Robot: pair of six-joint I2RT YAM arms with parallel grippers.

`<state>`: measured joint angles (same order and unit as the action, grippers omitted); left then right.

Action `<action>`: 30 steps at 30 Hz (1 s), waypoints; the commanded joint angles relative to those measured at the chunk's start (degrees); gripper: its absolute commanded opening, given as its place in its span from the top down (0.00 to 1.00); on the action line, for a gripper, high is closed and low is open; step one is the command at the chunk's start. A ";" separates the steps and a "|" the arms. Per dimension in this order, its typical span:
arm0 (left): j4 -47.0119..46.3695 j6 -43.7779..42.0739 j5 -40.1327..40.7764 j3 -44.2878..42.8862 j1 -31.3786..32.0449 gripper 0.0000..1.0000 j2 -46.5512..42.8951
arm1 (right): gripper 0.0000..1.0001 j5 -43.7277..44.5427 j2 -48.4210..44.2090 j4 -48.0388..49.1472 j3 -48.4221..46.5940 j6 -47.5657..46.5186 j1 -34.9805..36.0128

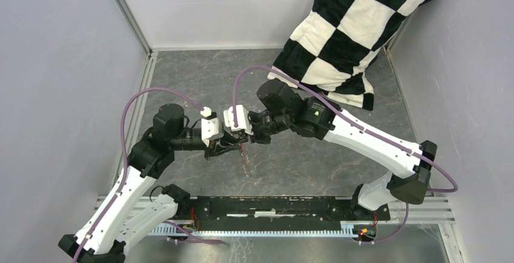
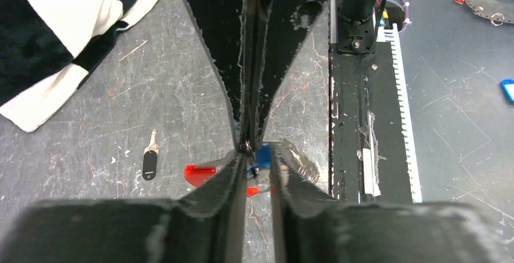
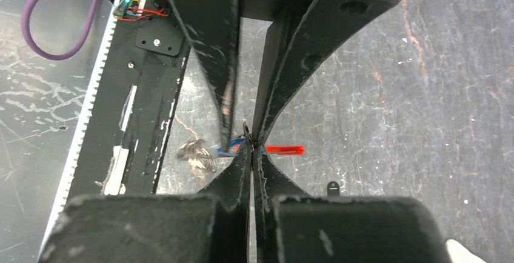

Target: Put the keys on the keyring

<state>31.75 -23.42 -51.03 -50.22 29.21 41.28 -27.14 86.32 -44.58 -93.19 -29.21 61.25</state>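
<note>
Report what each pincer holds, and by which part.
Right pincer: the keyring, pinched by its thin metal loop. Left pincer: jaws apart, the blue key between them, seemingly not gripped.

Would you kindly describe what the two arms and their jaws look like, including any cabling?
The left arm and right arm have white shells on black joint housings. A purple cable loops along each. Each wrist carries a white block and matte black, tapered jaws with scuffed, whitish edges. A green light glows on the right arm.
</note>
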 commanded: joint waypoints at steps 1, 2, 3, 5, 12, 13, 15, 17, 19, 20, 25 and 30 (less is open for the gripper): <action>-0.88 -1.92 -2.65 -1.66 0.06 0.68 -1.65 | 1.00 1.31 -5.14 9.90 4.47 2.57 -0.28; -0.27 -2.95 -2.59 -1.64 0.06 0.67 -1.83 | 1.00 0.15 -6.41 12.19 6.25 3.79 -0.73; 0.06 -3.56 -2.31 -1.65 0.06 0.67 -1.93 | 1.00 -1.08 -7.46 14.88 8.05 4.94 -1.06; 0.16 -4.54 -1.71 -1.43 0.06 0.69 -2.34 | 1.00 -3.49 -9.79 20.94 11.77 8.16 -1.91; -2.01 -5.85 -0.80 0.08 0.08 0.73 -4.92 | 1.00 -7.31 -18.25 43.25 26.67 20.33 -3.42; -2.11 -5.84 -1.02 0.19 0.06 0.73 -5.12 | 1.00 -7.32 -18.99 45.45 28.28 21.58 -3.50; -2.20 -6.04 -1.62 0.09 0.06 0.75 -5.02 | 1.00 -7.21 -19.85 48.30 30.31 23.21 -3.51; -2.14 -6.30 -2.00 0.04 0.06 0.77 -4.90 | 1.00 -7.25 -20.54 50.61 32.22 24.55 -3.46; -2.77 -6.17 -1.90 0.11 0.06 0.77 -5.10 | 1.00 -7.12 -21.10 52.75 33.83 25.74 -3.49; -3.22 -5.96 -1.79 0.24 0.06 0.77 -5.27 | 1.00 -7.12 -21.23 53.56 34.49 26.33 -3.51; -4.75 -6.79 -1.57 0.97 0.06 0.71 -6.41 | 1.00 -8.02 -21.01 56.53 36.09 28.57 -3.51; -4.72 -8.39 -1.73 1.52 0.06 0.80 -7.26 | 1.00 -8.09 -20.76 58.17 36.76 29.12 -3.56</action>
<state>29.39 -28.64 -51.55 -49.32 29.28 34.92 -34.37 66.59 7.11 -56.53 -1.76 57.84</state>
